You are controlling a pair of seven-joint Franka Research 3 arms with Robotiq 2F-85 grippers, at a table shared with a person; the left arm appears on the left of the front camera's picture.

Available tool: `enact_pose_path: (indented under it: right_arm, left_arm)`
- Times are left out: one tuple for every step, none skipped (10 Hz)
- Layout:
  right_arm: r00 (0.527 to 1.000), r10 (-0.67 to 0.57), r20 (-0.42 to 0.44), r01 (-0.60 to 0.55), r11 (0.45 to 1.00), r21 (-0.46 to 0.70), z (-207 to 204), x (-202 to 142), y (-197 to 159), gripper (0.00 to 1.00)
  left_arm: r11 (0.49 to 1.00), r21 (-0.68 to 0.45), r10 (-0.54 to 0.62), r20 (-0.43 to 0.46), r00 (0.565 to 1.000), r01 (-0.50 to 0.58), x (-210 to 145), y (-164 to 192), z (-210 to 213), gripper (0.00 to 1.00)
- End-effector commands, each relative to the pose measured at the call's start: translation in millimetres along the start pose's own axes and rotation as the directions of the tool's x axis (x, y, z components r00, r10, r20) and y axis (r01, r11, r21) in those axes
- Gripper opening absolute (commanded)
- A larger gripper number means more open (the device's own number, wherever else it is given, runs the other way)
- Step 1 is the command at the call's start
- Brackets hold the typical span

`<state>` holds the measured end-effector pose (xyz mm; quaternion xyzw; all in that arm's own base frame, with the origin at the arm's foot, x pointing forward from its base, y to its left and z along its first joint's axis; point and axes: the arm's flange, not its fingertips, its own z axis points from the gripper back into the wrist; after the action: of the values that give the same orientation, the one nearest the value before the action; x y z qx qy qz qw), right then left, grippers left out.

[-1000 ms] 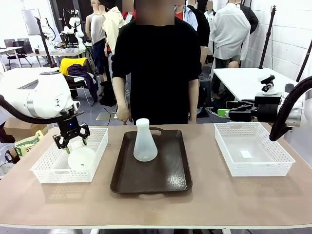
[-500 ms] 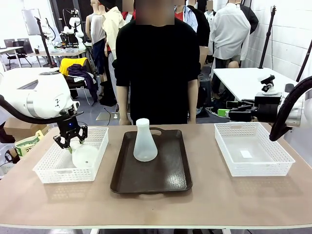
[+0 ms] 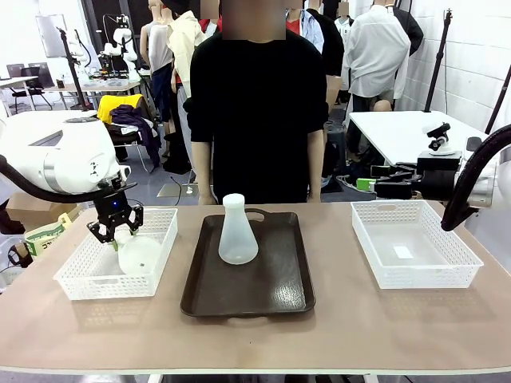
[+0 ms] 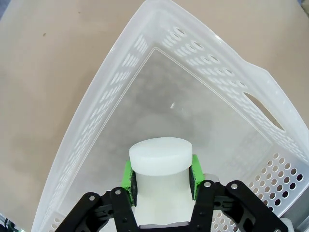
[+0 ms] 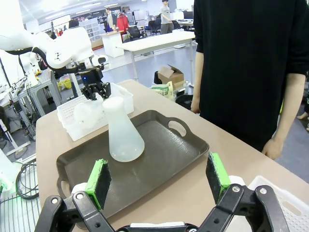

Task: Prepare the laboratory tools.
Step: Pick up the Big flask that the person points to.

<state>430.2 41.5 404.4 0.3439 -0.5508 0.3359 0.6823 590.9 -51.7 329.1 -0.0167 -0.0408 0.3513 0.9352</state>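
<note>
At the left of the front view, the left gripper point(image 3: 116, 232) hangs over the left mesh basket point(image 3: 84, 284) with its jaws closed on the neck of a frosted conical flask point(image 3: 137, 255). In the left wrist view the two green pads point(image 4: 128, 175) press on both sides of the neck just below the flat rim of the flask point(image 4: 160, 155) — so the grip is on the narrow end. The long axis of this flask is tilted: the neck points up toward the gripper at upper left, and the wide base leans toward the lower right, facing the camera, low inside the basket. Whether the base touches the basket floor I cannot tell.

The second flask point(image 3: 237, 231) stands upright on the dark brown tray point(image 3: 275, 299) in the middle of the frame, well apart to the right of the held one.

The right gripper point(image 5: 159, 186) waits at the right side, jaws wide apart and holding nothing. The right mesh basket point(image 3: 447, 275) has no flask in it.

My judgement: the next move is a lift out of the basket and a carry rightward to the tray — the free tray surface lies to the right of the gripper, and the left arm is clearly the nearer one. The flask must come upright before it is set down.
</note>
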Motion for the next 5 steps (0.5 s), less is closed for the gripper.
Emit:
enact_pose_path:
  right_arm:
    - [1.000,-0.011,-0.015,0.010,1.000,-0.004,0.1,0.7,0.5,1.00]
    - [1.000,-0.011,-0.015,0.010,1.000,-0.004,0.1,0.7,0.5,1.00]
    - [1.000,-0.011,-0.015,0.010,1.000,-0.004,0.1,0.7,0.5,1.00]
    - [1.000,-0.011,-0.015,0.010,1.000,-0.004,0.1,0.7,0.5,1.00]
    - [1.000,-0.011,-0.015,0.010,1.000,-0.004,0.1,0.7,0.5,1.00]
  left_arm:
    - [1.000,0.000,0.002,0.000,1.000,-0.002,0.0,0.0,-0.1,0.00]
    - [1.000,0.000,0.002,0.000,1.000,-0.002,0.0,0.0,-0.1,0.00]
    - [1.000,0.000,0.002,0.000,1.000,-0.002,0.0,0.0,-0.1,0.00]
    - [1.000,0.000,0.002,0.000,1.000,-0.002,0.0,0.0,-0.1,0.00]
    - [1.000,0.000,0.002,0.000,1.000,-0.002,0.0,0.0,-0.1,0.00]
